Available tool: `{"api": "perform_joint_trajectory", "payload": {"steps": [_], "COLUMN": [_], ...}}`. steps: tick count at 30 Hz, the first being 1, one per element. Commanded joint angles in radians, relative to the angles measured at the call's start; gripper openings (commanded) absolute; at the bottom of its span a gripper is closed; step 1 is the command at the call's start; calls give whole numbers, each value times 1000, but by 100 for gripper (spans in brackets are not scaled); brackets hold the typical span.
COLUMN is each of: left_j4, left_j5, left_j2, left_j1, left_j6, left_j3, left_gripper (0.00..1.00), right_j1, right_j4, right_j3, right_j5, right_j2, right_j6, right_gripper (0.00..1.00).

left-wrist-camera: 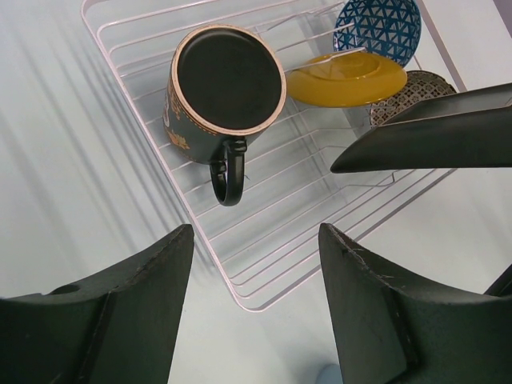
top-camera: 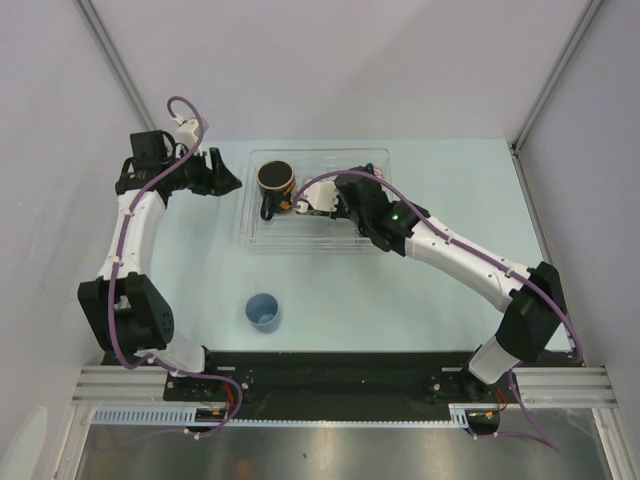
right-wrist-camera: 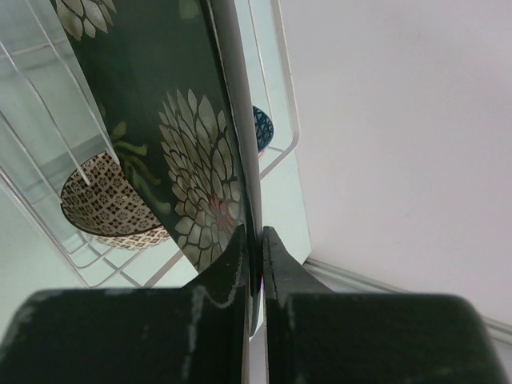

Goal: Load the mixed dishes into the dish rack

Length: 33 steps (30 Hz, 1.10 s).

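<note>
Right gripper (right-wrist-camera: 256, 232): is being squeezed tight on the rim of the black square plate with flowers (right-wrist-camera: 160, 120).
Plate: is being held on edge over the white wire dish rack (top-camera: 305, 238).
Left gripper (left-wrist-camera: 254, 240): is being held wide, with nothing in it, beside the rack.
Small light-blue cup (top-camera: 263, 311): is being left on the table (top-camera: 200, 270), well apart from the rack.
</note>
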<state>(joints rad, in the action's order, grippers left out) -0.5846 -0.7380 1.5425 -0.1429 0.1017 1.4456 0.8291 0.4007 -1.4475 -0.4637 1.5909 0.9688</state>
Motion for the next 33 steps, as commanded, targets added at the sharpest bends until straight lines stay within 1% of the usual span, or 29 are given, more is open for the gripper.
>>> {"api": "perform_joint_trajectory", "payload": {"steps": [1,12,21,25,33], "left_j4": [32,34,37,34,42], "left_j5": [-31,-35,-47,-49,-54], "left_j2": [-39,-42,-35,-30,-33], "left_j1": [-12,-15,-26,-32,-40], "left_j6": [-19,-17,-16,-14,-16], "left_j3": [-1,-1,-2,-7,-19], "left_gripper": [69,69,69,69,69], "right_j1": [-8,-13,-24,-5,4], "right_j4": [-111,-106,-100,-115,-120], "right_j3": [-30,-31,-31,-31,-33], "right_j5": [-16,0,-52,-88,-104], "right_j2": [-42,20,109,145,202], "right_j6": [-18,-16,-7,30,31], "right_gripper": [0,0,0,0,0]}}
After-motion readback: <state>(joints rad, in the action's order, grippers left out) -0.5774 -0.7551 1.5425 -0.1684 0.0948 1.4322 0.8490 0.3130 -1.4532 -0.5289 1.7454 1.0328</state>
